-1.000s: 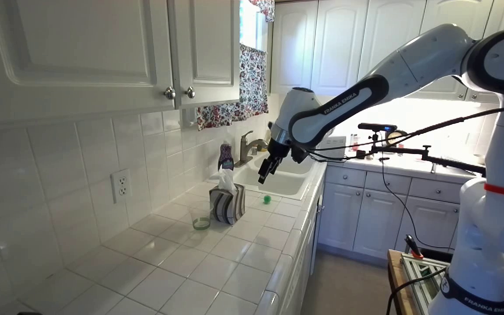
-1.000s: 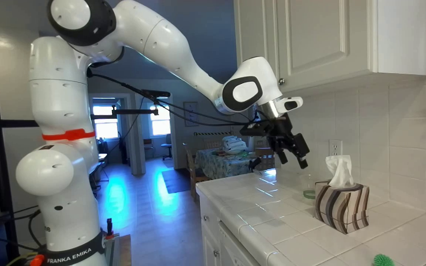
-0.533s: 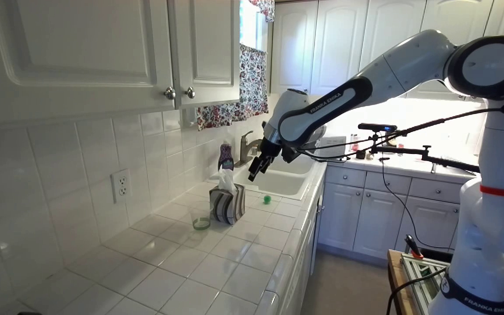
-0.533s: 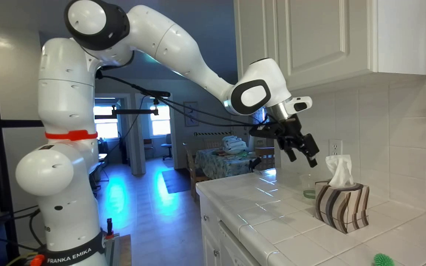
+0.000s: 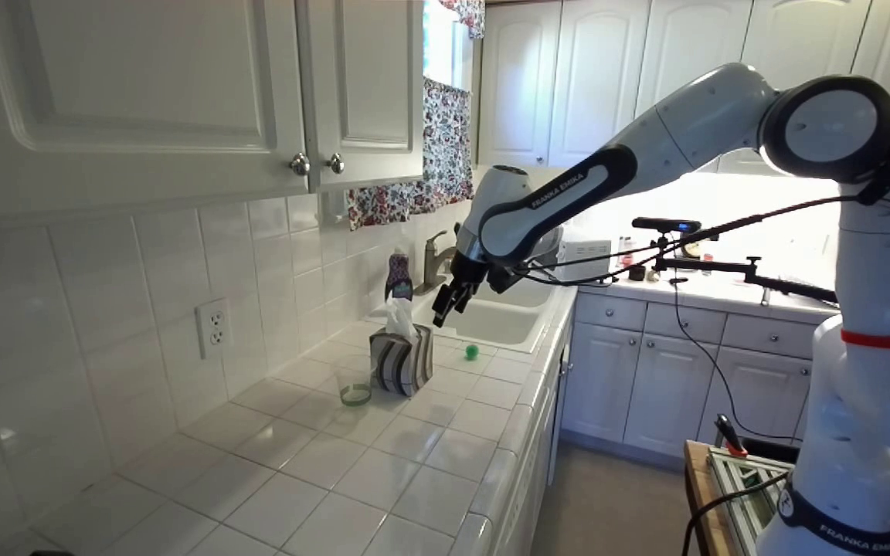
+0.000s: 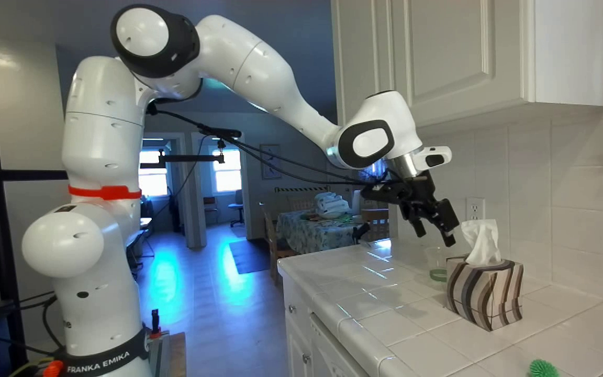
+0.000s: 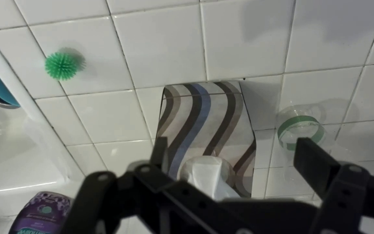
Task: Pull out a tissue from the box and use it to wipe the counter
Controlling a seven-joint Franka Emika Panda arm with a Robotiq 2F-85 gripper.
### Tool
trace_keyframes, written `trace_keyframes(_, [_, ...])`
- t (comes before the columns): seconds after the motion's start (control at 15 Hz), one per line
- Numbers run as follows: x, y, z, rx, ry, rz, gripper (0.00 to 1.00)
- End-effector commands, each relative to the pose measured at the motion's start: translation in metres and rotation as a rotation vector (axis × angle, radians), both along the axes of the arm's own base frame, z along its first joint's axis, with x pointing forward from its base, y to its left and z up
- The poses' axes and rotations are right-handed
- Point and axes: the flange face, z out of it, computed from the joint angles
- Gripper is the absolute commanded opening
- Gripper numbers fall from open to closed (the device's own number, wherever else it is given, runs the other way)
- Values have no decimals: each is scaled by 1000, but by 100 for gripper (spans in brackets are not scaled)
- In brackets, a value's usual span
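On the counter [image 5: 429, 457], the tissue [image 6: 481, 242] was held up by its box [image 6: 482, 296]. Empty fingers [image 7: 314, 163] were spread wide, likely so it could be pinched.

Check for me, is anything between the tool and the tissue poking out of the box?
No, nothing visible: both exterior views show open air between the open tool and the tissue. The green-banded clear cup sits on the counter beside the box, lower than that path.

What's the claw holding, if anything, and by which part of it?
Nothing held. The claw is open; the tissue sticks up from the box, apart from the claw.
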Motion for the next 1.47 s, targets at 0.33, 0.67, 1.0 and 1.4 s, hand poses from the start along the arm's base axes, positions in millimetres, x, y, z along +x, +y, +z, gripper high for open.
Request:
trace_keyframes(0.33, [64,-19,-27,-20,-76,13,100])
trace_keyframes(0.67, [81,-16,-30,-14,-201,11,100])
trace_keyframes(1.0, [92,-14,-37,-36,-274,17,71])
trace_keyframes(1.4, [96,-10,-44,-7,-249,28,31])
